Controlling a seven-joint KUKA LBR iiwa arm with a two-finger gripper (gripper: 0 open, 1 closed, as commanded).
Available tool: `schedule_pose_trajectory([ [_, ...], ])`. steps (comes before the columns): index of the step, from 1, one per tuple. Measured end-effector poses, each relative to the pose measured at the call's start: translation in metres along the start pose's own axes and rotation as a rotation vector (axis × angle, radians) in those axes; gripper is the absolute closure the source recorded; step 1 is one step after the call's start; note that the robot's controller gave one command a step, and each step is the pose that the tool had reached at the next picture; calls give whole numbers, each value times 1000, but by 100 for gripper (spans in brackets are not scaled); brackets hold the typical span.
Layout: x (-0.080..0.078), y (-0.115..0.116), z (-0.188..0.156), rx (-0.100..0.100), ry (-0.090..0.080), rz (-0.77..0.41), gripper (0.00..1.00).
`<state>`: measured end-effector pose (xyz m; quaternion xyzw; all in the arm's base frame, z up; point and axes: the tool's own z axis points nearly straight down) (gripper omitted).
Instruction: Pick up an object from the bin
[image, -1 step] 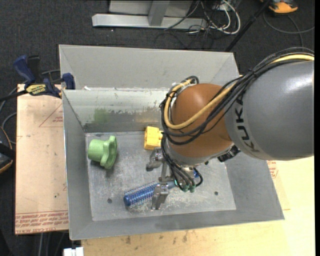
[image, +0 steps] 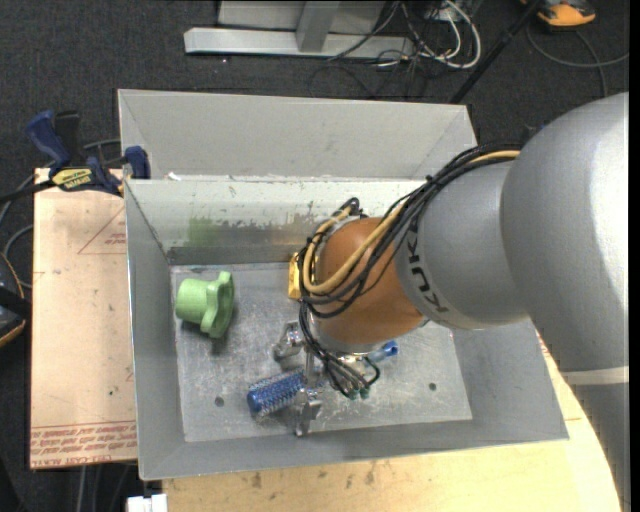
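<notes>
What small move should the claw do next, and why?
Probably nudge toward the middle of the blue ribbed roller: the claw sits low at its right end, near the front of the bin, while the green plastic piece lies apart at the left.

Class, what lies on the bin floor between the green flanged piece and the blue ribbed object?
Nothing. In the camera view, the bin floor between the green flanged piece and the blue ribbed object is bare grey metal.
</notes>
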<state>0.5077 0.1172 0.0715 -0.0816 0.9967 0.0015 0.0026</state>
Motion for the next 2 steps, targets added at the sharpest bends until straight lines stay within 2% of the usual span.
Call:
schedule_pose_trajectory([
  [1,-2,1,-5,-2,-8,0,100],
  [2,-7,0,-155,1,-3,-42,100],
])
